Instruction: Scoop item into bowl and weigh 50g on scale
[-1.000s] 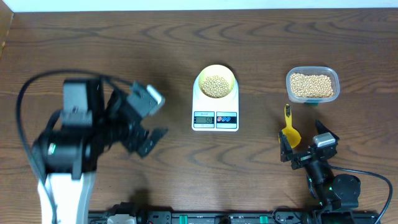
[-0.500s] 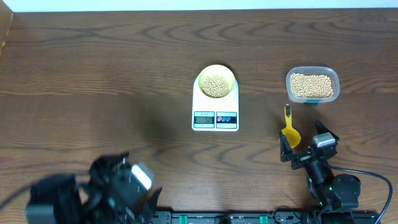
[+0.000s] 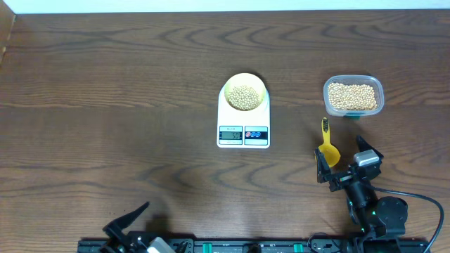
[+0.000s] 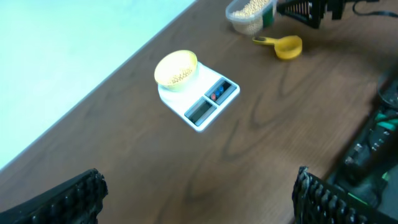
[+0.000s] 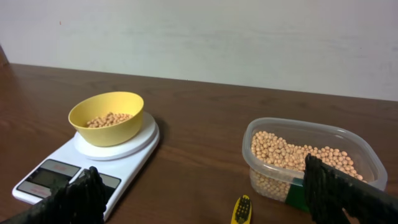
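Observation:
The pale-yellow bowl [image 3: 244, 92] stands on the white scale [image 3: 243, 135] at mid-table, with tan beans [image 3: 244, 98] in it. From the left wrist I see the bowl [image 4: 176, 68] and scale [image 4: 200, 102] far off. My left gripper [image 4: 199, 202] is open and empty, high at the front-left edge [image 3: 130, 218]. My right gripper [image 5: 205, 199] is open and empty, facing the bowl [image 5: 107, 117], the scale [image 5: 62, 174] and a bean tub [image 5: 311, 155]. Overhead, the right gripper [image 3: 344, 163] sits just in front of the yellow scoop [image 3: 327, 144].
The clear tub [image 3: 353, 96] of beans stands right of the scale. The scoop lies on the table between tub and right gripper, its handle [image 5: 241, 210] pointing away from the gripper. A wall rises past the table's far edge.
My left arm has drawn back from the middle left of the table to the front edge, nearly out of the overhead view. The right arm, bowl, scale and scoop have not moved.

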Controlling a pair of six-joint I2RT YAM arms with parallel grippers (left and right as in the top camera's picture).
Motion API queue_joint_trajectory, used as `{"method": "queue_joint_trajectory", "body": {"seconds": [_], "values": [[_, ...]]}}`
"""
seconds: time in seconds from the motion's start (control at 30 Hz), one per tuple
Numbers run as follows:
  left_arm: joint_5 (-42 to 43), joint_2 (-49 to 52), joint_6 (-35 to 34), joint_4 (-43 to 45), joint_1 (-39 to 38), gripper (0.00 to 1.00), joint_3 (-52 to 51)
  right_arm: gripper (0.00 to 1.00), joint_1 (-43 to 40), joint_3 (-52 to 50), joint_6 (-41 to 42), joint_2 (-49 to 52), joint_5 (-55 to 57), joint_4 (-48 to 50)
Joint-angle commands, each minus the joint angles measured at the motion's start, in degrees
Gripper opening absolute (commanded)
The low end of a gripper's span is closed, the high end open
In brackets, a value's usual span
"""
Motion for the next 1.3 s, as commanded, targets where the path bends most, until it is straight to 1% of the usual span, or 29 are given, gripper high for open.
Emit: {"method": "queue_joint_trajectory", "body": {"seconds": [0.0, 0.03, 0.13, 0.33, 0.47, 0.57, 0.8, 0.9, 1.07, 1.13, 1.27], "values": [[3.7, -4.9, -1.8, 6.4, 0.2, 0.98, -9.3, 0.99, -0.4, -0.3, 0.6, -0.4, -0.3, 0.0], [3.8, -6.0, -3.2, 9.0, 0.2, 0.98, -11.8, 0.99, -0.4, -0.3, 0.6, -0.4, -0.3, 0.0], [3.7, -9.2, -11.3, 19.7, 0.2, 0.98, -20.9, 0.99, -0.4, -0.3, 0.6, -0.4, -0.3, 0.0], [2.6, -13.6, -22.7, 42.4, 0.3, 0.98, -39.1, 0.99, -0.4, -0.3, 0.6, -0.4, -0.3, 0.0], [-2.0, -16.1, -30.5, 56.3, 0.3, 0.98, -50.1, 0.99, -0.4, -0.3, 0.6, -0.4, -0.3, 0.0], [-5.7, -16.1, -33.9, 62.7, 0.3, 0.98, -54.9, 0.99, -0.4, -0.3, 0.6, -0.4, -0.3, 0.0], [-18.4, -16.1, -38.2, 72.4, 0.4, 0.98, -61.5, 0.99, -0.4, -0.3, 0.6, -0.4, -0.3, 0.0], [-23.1, -16.1, -38.3, 75.6, 0.7, 0.98, -64.2, 0.99, -0.4, -0.3, 0.6, -0.4, -0.3, 0.0], [-29.8, -16.1, -38.3, 77.5, 0.7, 0.98, -67.3, 0.99, -0.4, -0.3, 0.6, -0.4, -0.3, 0.0], [-31.3, -16.1, -38.2, 79.4, 0.9, 0.98, -68.6, 0.99, -0.4, -0.3, 0.6, -0.4, -0.3, 0.0], [-32.9, -16.1, -37.7, 78.8, 1.9, 0.98, -68.6, 0.99, -0.4, -0.3, 0.6, -0.4, -0.3, 0.0]]}}
